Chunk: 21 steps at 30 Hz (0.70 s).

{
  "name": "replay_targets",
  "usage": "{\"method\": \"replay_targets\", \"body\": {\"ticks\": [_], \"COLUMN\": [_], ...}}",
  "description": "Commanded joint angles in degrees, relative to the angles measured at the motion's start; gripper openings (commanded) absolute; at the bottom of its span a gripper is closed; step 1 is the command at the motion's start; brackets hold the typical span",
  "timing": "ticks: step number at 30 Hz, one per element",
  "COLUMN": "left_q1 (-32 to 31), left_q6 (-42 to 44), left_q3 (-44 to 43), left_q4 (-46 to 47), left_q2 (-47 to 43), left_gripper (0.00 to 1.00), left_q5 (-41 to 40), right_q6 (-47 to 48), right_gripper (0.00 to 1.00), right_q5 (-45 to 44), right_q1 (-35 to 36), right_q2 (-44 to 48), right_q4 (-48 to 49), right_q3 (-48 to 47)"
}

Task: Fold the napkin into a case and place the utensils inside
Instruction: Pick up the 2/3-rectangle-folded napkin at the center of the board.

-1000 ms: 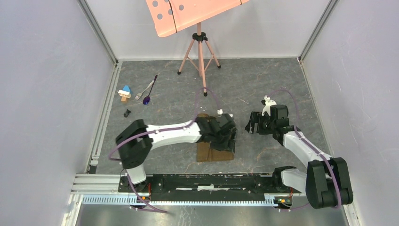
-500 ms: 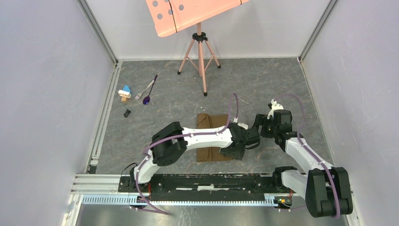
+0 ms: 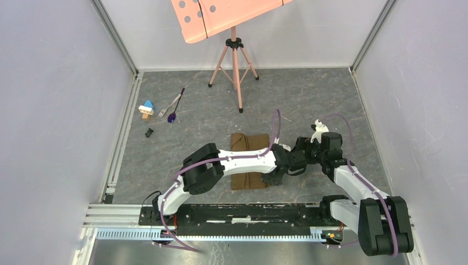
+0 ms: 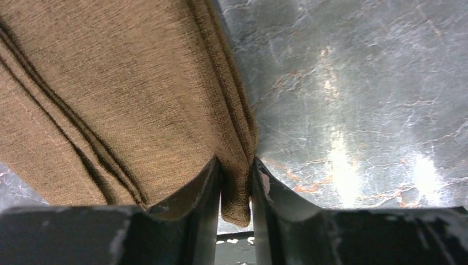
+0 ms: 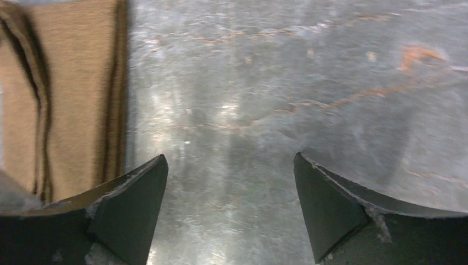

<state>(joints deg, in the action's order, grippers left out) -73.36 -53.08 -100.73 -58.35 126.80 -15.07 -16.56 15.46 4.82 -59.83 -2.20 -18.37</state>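
Observation:
The olive-brown napkin point(image 3: 251, 141) lies folded into a narrow layered rectangle mid-table, partly under my left arm. In the left wrist view the napkin point(image 4: 110, 83) fills the upper left, and my left gripper point(image 4: 237, 185) is shut on its layered right edge, cloth pinched between both fingers point(image 4: 205, 190). From above, the left gripper point(image 3: 274, 178) sits at the cloth's near right corner. My right gripper point(image 3: 302, 150) stands open just right of it. Its wrist view shows bare table between the right gripper point(image 5: 230, 182) jaws and the napkin point(image 5: 66, 99) at left. The fork point(image 3: 165, 110) and purple spoon point(image 3: 172, 116) lie far left.
A pink tripod stand point(image 3: 235, 66) rises at the back centre. A blue, white and tan toy block point(image 3: 145, 109) and a tiny black piece point(image 3: 149, 132) lie near the left wall. An aluminium rail point(image 3: 221, 212) runs along the near edge.
My left arm came down at the napkin's right edge, and its jaws closed on the cloth there. The right gripper shifted slightly to the right and stayed open.

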Motion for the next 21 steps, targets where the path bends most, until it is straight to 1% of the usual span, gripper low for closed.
{"method": "replay_targets", "body": {"ticks": [1, 2, 4, 6, 8, 11, 13, 16, 19, 21], "left_q1": [-0.14, -0.11, -0.1, -0.11, -0.06, -0.01, 0.02, 0.06, 0.5, 0.54], "left_q6": [-0.63, -0.06, -0.01, 0.2, -0.02, -0.03, 0.31, 0.74, 1.02, 1.27], "left_q3": [4.17, 5.73, 8.98, 11.56, 13.05, 14.89, 14.92, 15.37, 15.2, 15.25], "left_q4": [2.16, 3.58, 6.19, 8.66, 9.76, 11.48, 11.39, 11.55, 10.84, 11.11], "left_q2": [-4.22, -5.89, -8.83, -11.16, -12.75, -14.17, -14.68, -16.05, -17.3, -17.74], "left_gripper": [0.28, 0.26, 0.18, 0.14, 0.12, 0.09, 0.07, 0.06, 0.05, 0.05], "left_q5": [-2.29, -2.23, -2.06, -1.2, -0.82, 0.0, 0.42, 0.26, -0.05, 0.08], "right_q6": [0.26, -0.87, -4.23, -7.95, -13.01, -18.2, -20.95, -25.58, -32.51, -33.83], "right_gripper": [0.95, 0.97, 0.98, 0.98, 0.98, 0.98, 0.98, 0.96, 0.89, 0.86], "right_q5": [12.41, 15.18, 20.29, 22.48, 24.33, 25.22, 26.02, 25.18, 24.31, 23.47], "right_q1": [0.02, -0.05, -0.01, 0.07, 0.14, 1.69, 4.54, 7.89, 9.79, 10.83], "right_q2": [-2.8, -4.07, -7.07, -10.5, -13.21, -17.28, -20.17, -23.72, -26.22, -27.32], "right_q4": [6.38, 8.61, 13.86, 17.7, 22.83, 29.12, 32.29, 36.7, 44.64, 46.33], "right_q3": [2.19, 2.52, 3.19, 3.22, 3.79, 3.97, 3.24, 3.93, 6.88, 7.55]}}
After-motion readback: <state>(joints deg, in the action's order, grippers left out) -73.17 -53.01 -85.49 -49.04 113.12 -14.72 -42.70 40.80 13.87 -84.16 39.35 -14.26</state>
